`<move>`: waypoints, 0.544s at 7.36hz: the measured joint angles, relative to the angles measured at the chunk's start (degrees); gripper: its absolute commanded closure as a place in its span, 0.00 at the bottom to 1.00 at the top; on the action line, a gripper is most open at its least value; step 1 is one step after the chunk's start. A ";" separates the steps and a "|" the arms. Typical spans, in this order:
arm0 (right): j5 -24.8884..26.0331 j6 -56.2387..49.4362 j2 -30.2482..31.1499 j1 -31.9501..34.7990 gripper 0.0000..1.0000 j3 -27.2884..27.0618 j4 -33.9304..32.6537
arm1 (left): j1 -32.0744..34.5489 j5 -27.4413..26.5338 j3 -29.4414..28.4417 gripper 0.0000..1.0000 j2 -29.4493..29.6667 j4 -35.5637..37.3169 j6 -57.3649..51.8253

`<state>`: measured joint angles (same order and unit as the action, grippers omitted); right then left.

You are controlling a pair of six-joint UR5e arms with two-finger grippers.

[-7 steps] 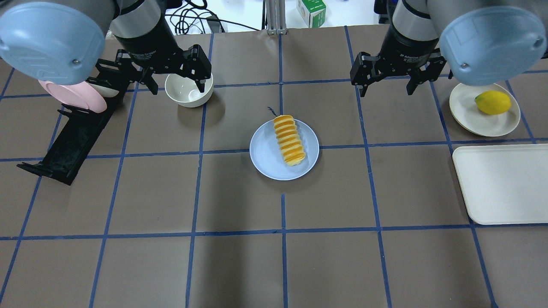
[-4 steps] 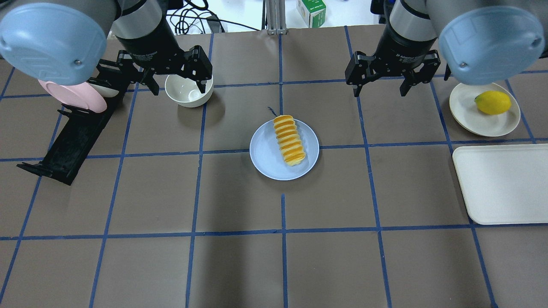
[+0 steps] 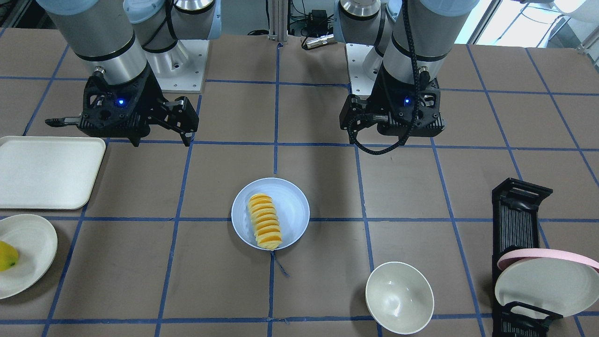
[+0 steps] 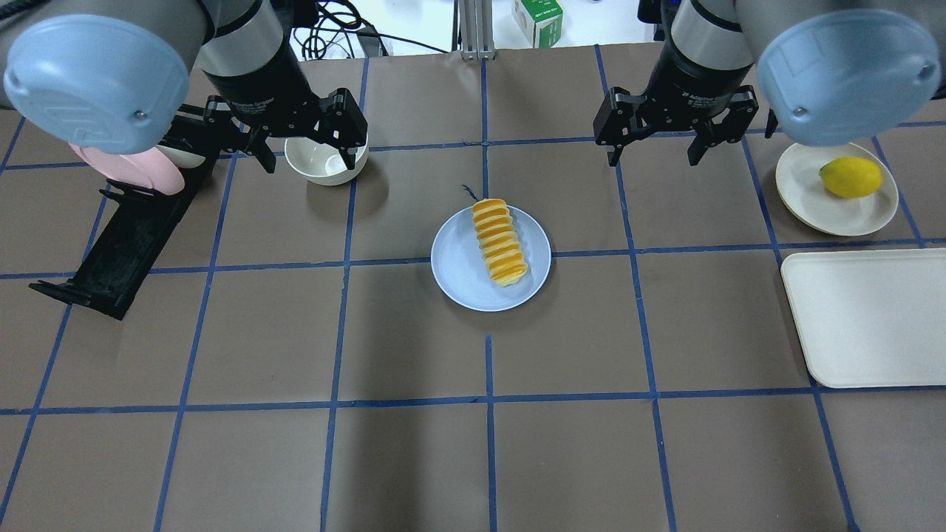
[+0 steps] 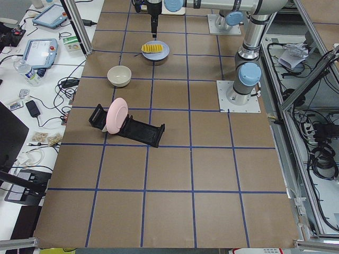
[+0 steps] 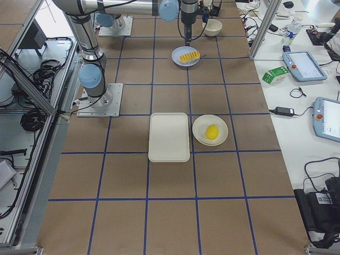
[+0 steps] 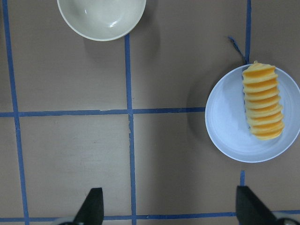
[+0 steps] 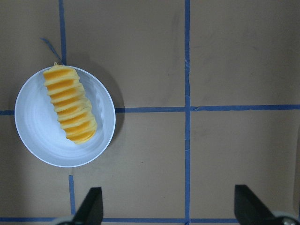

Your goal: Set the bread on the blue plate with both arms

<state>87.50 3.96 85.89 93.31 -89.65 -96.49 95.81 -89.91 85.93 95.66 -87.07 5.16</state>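
Between the two sets of jaws and well clear of both, the round pale blue plate [image 4: 460, 275] holds the long yellow-orange ridged bread [image 4: 500, 242], which lies on the half nearer the right gripper [image 4: 654, 153]. Ahead of the left gripper [image 4: 310, 150] sits a cream-white bowl [image 4: 297, 167]. Outboard of the right jaws, a cream plate [image 4: 804, 193] carries a yellow lemon [image 4: 851, 177]. Both black grippers hang above the table pointing down, jaws spread wide

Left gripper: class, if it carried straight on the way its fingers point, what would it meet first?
Probably the bare brown table, judging by the left wrist view: the left gripper points straight down between the white bowl and the blue plate, over neither. Its height is unclear.
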 measured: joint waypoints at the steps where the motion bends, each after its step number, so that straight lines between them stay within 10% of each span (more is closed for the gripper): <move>1: 0.01 0.00 -0.11 0.02 0.00 0.35 -0.01 | 0.05 0.04 -0.14 0.00 -0.44 -0.02 -0.23; 4: -0.15 0.00 -0.73 0.09 0.00 0.60 -0.09 | 0.21 -0.48 -0.17 0.00 -3.13 -2.11 -0.97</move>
<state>87.35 3.95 85.16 93.39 -89.05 -96.58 96.02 -90.39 85.76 92.53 -89.18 4.18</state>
